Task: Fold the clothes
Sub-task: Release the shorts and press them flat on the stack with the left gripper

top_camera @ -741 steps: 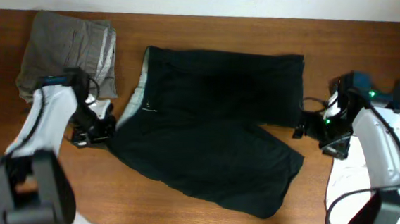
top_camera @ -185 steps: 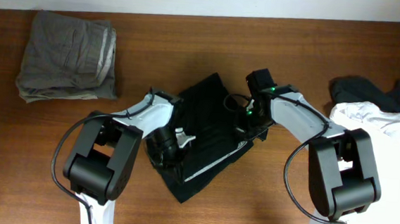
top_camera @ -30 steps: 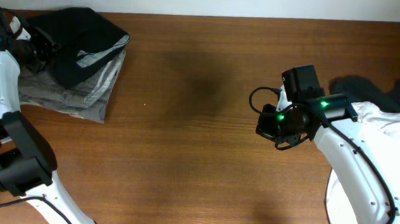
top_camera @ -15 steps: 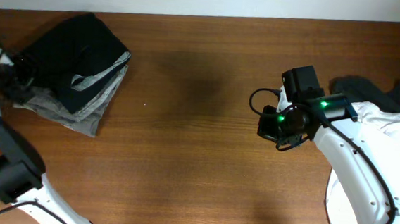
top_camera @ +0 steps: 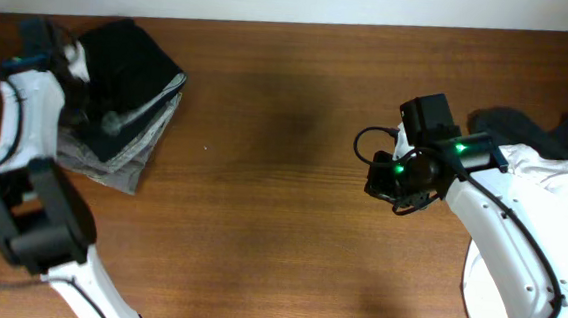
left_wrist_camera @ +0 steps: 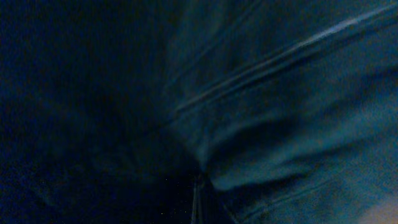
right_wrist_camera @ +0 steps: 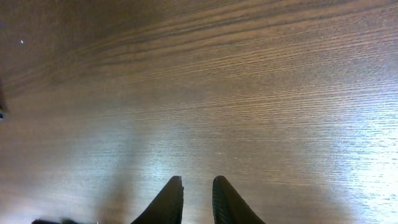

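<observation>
Now that the left gripper (top_camera: 92,111) is over the shorts (top_camera: 130,63) instead of left of them, its grip cannot be told. The right gripper (right_wrist_camera: 194,184) stays above the table (top_camera: 280,209), fingers nearly together.

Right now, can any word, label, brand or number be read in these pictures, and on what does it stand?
None can be read. The shorts, the grey garment under them, the white cloth and the table show no print, tag or sign. The left wrist view is too dark to show any text.
</observation>
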Controlling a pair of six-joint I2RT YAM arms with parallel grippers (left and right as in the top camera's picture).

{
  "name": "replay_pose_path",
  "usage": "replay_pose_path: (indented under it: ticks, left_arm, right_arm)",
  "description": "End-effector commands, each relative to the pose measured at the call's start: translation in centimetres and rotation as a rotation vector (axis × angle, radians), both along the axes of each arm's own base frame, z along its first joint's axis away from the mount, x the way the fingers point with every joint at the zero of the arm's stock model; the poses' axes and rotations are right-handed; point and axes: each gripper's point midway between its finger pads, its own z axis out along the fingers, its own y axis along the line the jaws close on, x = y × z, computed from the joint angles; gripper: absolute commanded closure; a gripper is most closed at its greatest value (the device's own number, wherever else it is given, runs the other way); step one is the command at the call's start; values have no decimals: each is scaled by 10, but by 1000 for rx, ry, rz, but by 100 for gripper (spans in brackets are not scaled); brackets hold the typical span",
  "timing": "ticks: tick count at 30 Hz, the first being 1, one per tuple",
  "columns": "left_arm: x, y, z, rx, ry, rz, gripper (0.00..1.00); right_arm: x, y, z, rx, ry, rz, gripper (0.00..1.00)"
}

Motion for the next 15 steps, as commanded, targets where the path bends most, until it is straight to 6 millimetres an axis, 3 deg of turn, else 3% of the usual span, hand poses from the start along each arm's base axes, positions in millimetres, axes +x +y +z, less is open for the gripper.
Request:
replay_pose_path:
  ticks: [1,2,4,6,8,10,11,13,14,15]
  left_arm:
    - [-46,3,-59,-30,256,60,100]
    - [-49,2,-64,-35,275,59,100]
    - [-45,-1,-56,-51,254,56,100]
    - [-29,-5,-20,-79,167,49,100]
    - [-15,1,32,-39,54,44,97]
    - [3,30,116,154,-151,78,91]
    - [8,40,138,229,-217,81,91]
    - [20,50,160,319,-302,34,91]
    - [28,53,161,348,-321,-7,91]
    - [31,55,150,368,-298,-45,92]
  right_arm:
    - [2,-4,4,-12,-17,-8,79]
    - [2,-4,4,-12,-18,-8,79]
    - [2,-3,5,-12,-19,-8,79]
    - [2,-3,4,-12,-17,-8,79]
    - [0,-4,4,-14,-10,-7,79]
    - [0,-4,4,-14,-9,-8,79]
    - [0,-4,4,-14,-10,-8,79]
    - [0,-4,4,-14,-10,-8,79]
    - [0,-4,4,-14,-11,-8,79]
    - [0,-4,4,-14,-11,-8,79]
